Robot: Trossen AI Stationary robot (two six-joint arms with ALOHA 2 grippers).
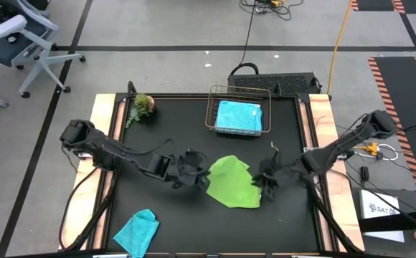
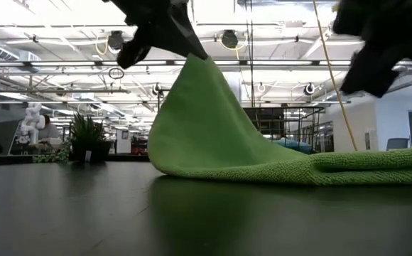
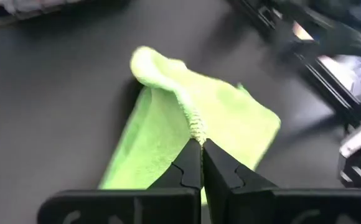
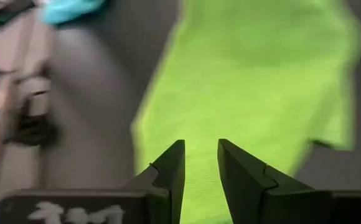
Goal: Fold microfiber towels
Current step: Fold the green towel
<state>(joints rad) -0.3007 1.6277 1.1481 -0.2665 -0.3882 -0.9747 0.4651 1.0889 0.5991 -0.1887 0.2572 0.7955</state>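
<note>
The lime green towel [image 1: 233, 183] lies near the centre of the bench [image 1: 194, 129], between the two arms. The left gripper [image 3: 200, 144] pinches the towel's 9 o'clock edge with its jaws closed on the hem and lifts that edge into a peak. The right gripper [image 4: 200, 155] hovers above the towel's 3 o'clock side with its jaws narrowly parted and nothing between them.

Expect these faults:
- The pinch sits at the very hem. If you pull fast, the cloth probably slips out and the peak collapses.
- The far side lies loose on the bench. Dragging the lifted edge across likely slides the whole towel instead of folding it.
- The two grippers work close together, so a crossing move risks contact.

Limits of view:
- The low view crops both arms at the top.
- A sky blue towel [image 1: 239, 116] rests in the wire basket [image 1: 215, 93] at 12 o'clock; its folds are unreadable.
- A teal towel [image 1: 138, 231] lies at 7 o'clock, crumpled.
- The white and pink towels are not visible.
</note>
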